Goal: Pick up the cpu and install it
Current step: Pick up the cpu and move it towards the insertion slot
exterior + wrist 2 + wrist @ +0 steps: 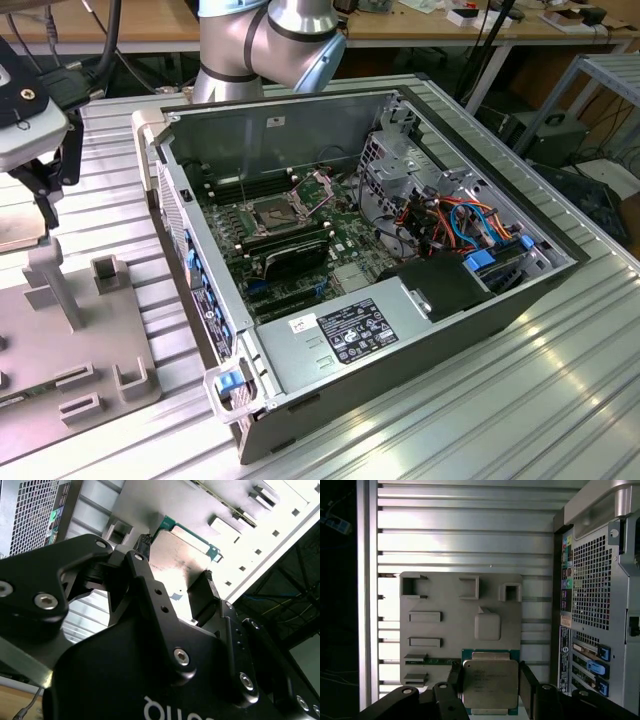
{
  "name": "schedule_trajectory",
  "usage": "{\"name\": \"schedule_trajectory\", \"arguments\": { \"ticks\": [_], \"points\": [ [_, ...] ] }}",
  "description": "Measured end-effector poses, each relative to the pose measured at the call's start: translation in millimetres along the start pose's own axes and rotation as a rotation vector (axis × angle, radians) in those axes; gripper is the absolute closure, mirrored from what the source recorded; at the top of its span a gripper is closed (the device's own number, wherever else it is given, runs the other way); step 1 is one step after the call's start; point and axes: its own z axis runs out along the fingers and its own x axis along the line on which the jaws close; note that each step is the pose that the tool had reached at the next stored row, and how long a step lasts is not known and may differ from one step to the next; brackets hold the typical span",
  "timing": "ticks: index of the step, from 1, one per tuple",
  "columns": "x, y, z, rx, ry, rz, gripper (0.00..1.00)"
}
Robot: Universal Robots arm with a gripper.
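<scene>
Here the gripper (490, 671) clasps the faintly printed cpu (489, 690)

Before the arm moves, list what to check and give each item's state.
1. Chip held by the end effector: ok.
2. Chip sitting square in the grip: ok.
3. Computer case side open: ok.
4. Socket free of cables: ok.
5. Socket frame fully open: cannot tell.
6. Chip clear of the grey holder plate: cannot tell.
</scene>
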Motion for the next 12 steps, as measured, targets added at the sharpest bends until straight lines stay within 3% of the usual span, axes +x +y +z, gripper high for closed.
{"name": "schedule_trajectory", "arguments": {
  "ticks": [12],
  "points": [
    [-1.6, 0.0, 0.0, 0.0, 0.0, 0.0, 0.45]
  ]
}}
